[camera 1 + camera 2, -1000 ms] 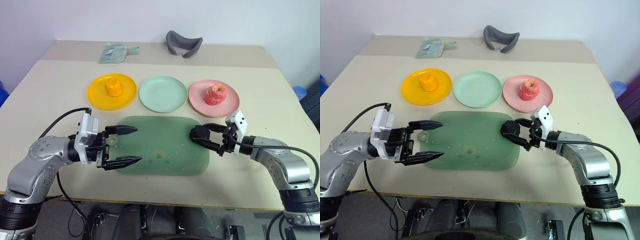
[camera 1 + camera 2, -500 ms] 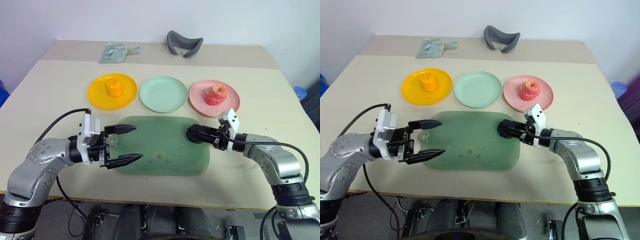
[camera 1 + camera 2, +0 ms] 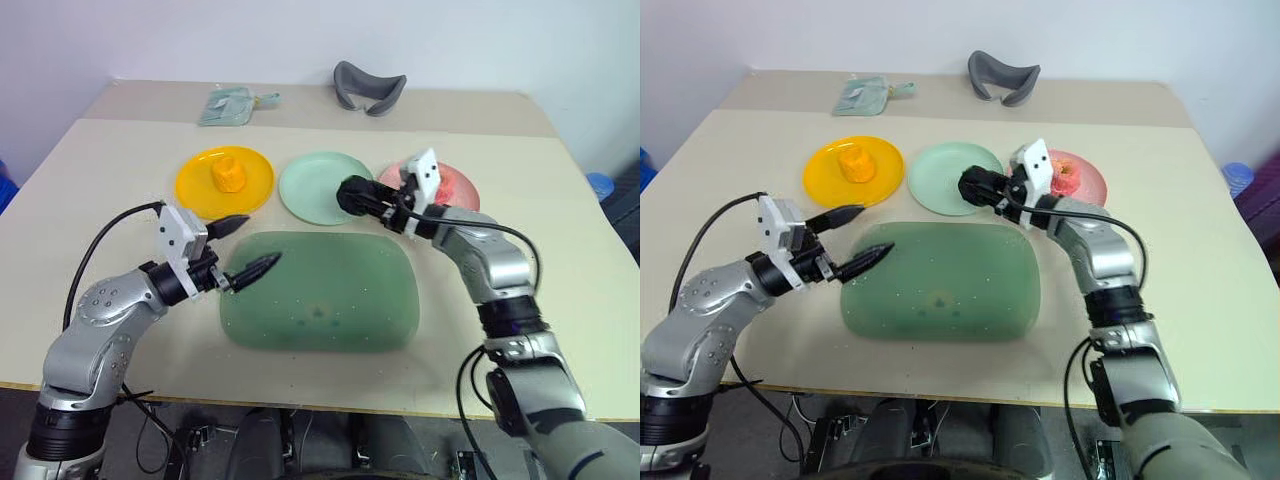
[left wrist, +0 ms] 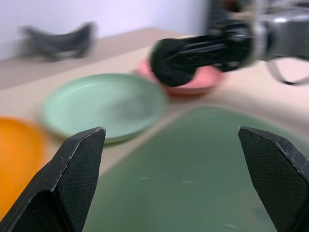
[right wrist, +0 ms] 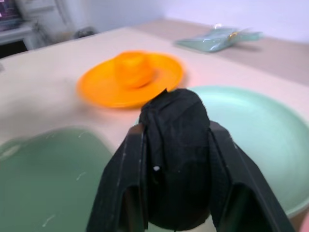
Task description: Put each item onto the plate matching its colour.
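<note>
My right gripper (image 3: 358, 197) is shut on the black rough ball (image 3: 352, 194) and holds it in the air over the near right rim of the mint green plate (image 3: 312, 185). The right wrist view has the ball (image 5: 176, 154) clamped between both fingers. A yellow-orange chunk (image 3: 229, 175) lies on the yellow-orange plate (image 3: 195, 187). On the pink plate (image 3: 1090, 182) rests the pink-red apple-like piece (image 3: 1068, 175), partly hidden behind my right wrist. My left gripper (image 3: 251, 245) stands open and holds nothing at the left edge of the green mat (image 3: 320, 295).
At the back of the table lie a grey curved band (image 3: 368, 87) and a pale green pouch (image 3: 232, 103). The three plates stand in a row just beyond the mat.
My right gripper shut on the black ball on the mat's right end, then carried it up and away to the mint green plate. My left gripper turned leftward and edged forward, still open.
</note>
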Robot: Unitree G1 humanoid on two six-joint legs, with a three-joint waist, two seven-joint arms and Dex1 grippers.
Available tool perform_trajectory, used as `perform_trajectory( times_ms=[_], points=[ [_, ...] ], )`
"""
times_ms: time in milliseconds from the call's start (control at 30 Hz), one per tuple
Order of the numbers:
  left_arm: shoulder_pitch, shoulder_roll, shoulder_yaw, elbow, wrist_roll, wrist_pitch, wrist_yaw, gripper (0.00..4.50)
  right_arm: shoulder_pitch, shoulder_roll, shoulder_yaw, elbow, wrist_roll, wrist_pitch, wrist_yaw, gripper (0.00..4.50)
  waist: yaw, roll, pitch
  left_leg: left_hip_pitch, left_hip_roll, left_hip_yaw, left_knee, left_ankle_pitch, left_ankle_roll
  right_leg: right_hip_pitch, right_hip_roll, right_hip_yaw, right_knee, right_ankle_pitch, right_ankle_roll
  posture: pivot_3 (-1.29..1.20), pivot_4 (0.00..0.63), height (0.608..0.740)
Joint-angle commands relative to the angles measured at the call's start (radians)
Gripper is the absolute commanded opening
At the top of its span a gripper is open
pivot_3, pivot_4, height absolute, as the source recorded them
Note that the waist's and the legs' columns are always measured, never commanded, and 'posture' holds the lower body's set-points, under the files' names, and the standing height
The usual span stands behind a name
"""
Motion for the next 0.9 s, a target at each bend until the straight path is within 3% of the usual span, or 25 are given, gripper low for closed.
perform_trajectory(
  times_ms=[33, 233, 400, 433, 500, 600, 633, 900],
  points=[
    [-0.009, -0.016, 0.033, -0.028, 0.029, -0.012, 0.064, 4.50, -0.110, 0.057, -0.013, 0.193, -0.052, -0.157, -0.037, 1.25, -0.003, 0.000, 0.000, 0.000, 0.000, 0.000, 0.000, 0.000, 0.000, 0.000, 0.000, 0.000, 0.000, 0.000, 0.000, 0.00, 0.150, 0.740],
    [0.016, -0.040, 0.035, -0.059, 0.095, 0.007, 0.180, 4.50, -0.286, 0.139, -0.028, 0.563, -0.125, -0.360, -0.084, 1.25, -0.006, 0.000, 0.000, 0.000, 0.000, 0.001, 0.000, 0.000, 0.000, 0.000, 0.000, 0.000, 0.001, 0.000, 0.000, 0.00, 0.150, 0.740],
    [0.043, -0.066, 0.031, -0.061, 0.146, -0.006, 0.238, 4.50, -0.359, 0.175, -0.040, 0.736, -0.158, -0.431, -0.092, 1.25, -0.005, 0.000, 0.000, 0.000, 0.001, 0.001, 0.000, 0.000, 0.000, 0.000, 0.000, 0.000, 0.001, 0.000, 0.000, 0.00, 0.150, 0.740],
    [0.046, -0.071, 0.030, -0.060, 0.151, -0.012, 0.243, 4.50, -0.365, 0.178, -0.042, 0.756, -0.164, -0.439, -0.094, 1.90, -0.004, 0.000, 0.000, 0.000, 0.001, 0.001, 0.000, 0.000, 0.000, 0.000, 0.000, 0.000, 0.001, 0.000, 0.000, 0.00, 0.150, 0.740],
    [0.054, -0.078, 0.028, -0.060, 0.159, -0.017, 0.244, 4.50, -0.371, 0.183, -0.048, 0.787, -0.173, -0.454, -0.103, 2.53, -0.005, 0.000, 0.000, 0.000, 0.001, 0.001, 0.000, 0.000, 0.000, 0.000, 0.000, 0.000, 0.001, 0.000, 0.000, 0.00, 0.150, 0.740],
    [0.060, -0.075, 0.018, -0.052, 0.183, -0.059, 0.216, 4.50, -0.370, 0.182, -0.055, 0.810, -0.189, -0.478, -0.126, 4.19, -0.006, 0.000, 0.000, 0.000, 0.001, 0.001, 0.000, 0.000, 0.000, 0.000, 0.000, 0.000, 0.001, 0.000, 0.000, 0.00, 0.150, 0.740],
    [0.058, -0.079, 0.019, -0.044, 0.187, -0.080, 0.209, 4.50, -0.365, 0.177, -0.061, 0.811, -0.191, -0.485, -0.131, 4.43, -0.006, 0.000, 0.000, 0.000, 0.001, 0.001, 0.000, 0.000, 0.000, 0.000, 0.000, 0.000, 0.001, 0.000, 0.000, 0.00, 0.150, 0.740],
    [-0.004, -0.096, 0.002, 0.054, 0.229, -0.201, 0.165, 4.50, -0.280, 0.072, -0.110, 0.655, -0.160, -0.546, -0.044, 4.43, -0.002, 0.000, 0.000, 0.000, 0.000, 0.003, 0.000, 0.000, 0.000, 0.000, -0.001, 0.000, 0.000, 0.000, 0.000, 0.00, 0.150, 0.740]
  ],
)
